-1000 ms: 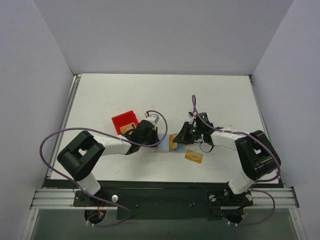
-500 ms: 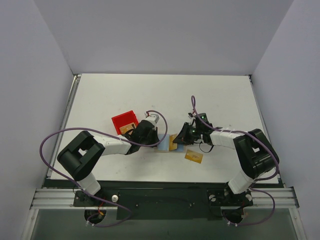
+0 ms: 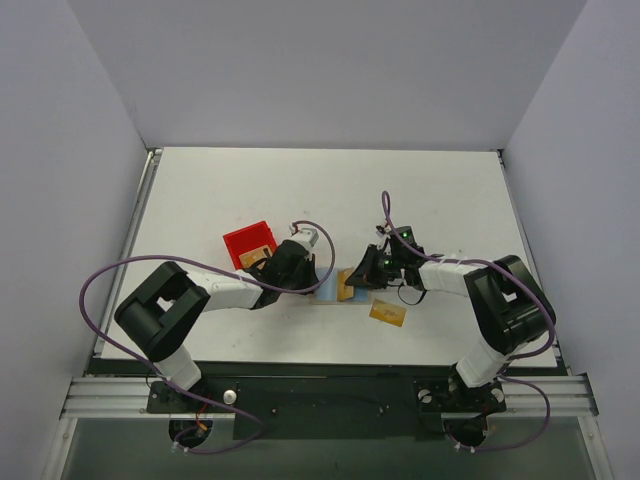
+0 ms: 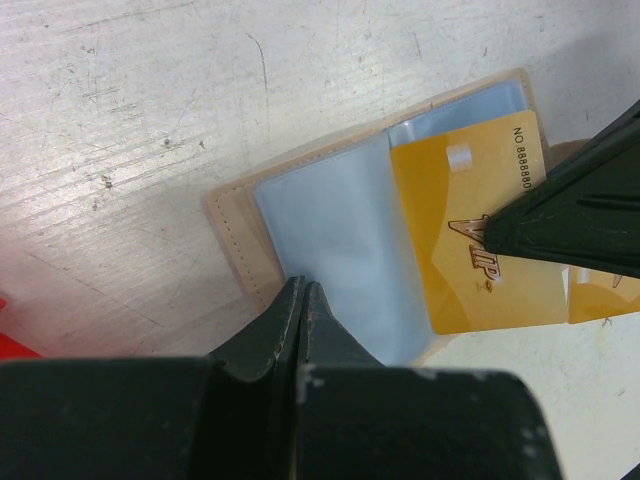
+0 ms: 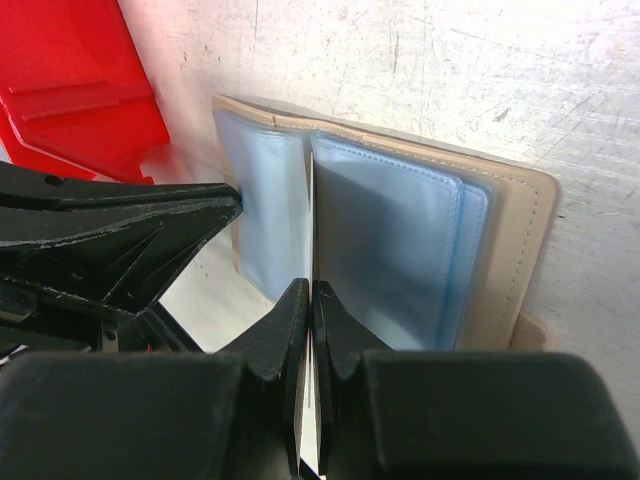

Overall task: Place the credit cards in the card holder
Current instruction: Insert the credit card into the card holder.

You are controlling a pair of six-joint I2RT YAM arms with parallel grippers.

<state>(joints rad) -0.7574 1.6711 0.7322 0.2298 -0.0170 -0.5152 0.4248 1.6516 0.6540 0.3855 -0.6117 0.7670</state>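
On the left of the white table point(image 3: 300, 190) we see a red bin point(image 3: 250, 243), close to the left arm. Next comes the left gripper point(image 4: 302, 292). Its jaws are pressed together, and they pinch the near edge of a light blue plastic page of the card holder point(image 4: 320, 220). The card holder lies open and flat on the table, in the middle between the two arms. It is beige on the outside and has see-through blue pages inside. On its right half we see an orange-yellow credit card point(image 4: 455, 250) with the letters VIP on it. The right gripper point(image 5: 311, 292) holds this card. Its jaws are squeezed tight on the card, which looks like a thin line from the right wrist camera, pointing in among the blue pages. We cannot tell if the card is inside a pocket or only lying on a page. Further right, and closer to the arm bases, a second credit card point(image 3: 388, 315) lies flat on the table, just beside the card holder.
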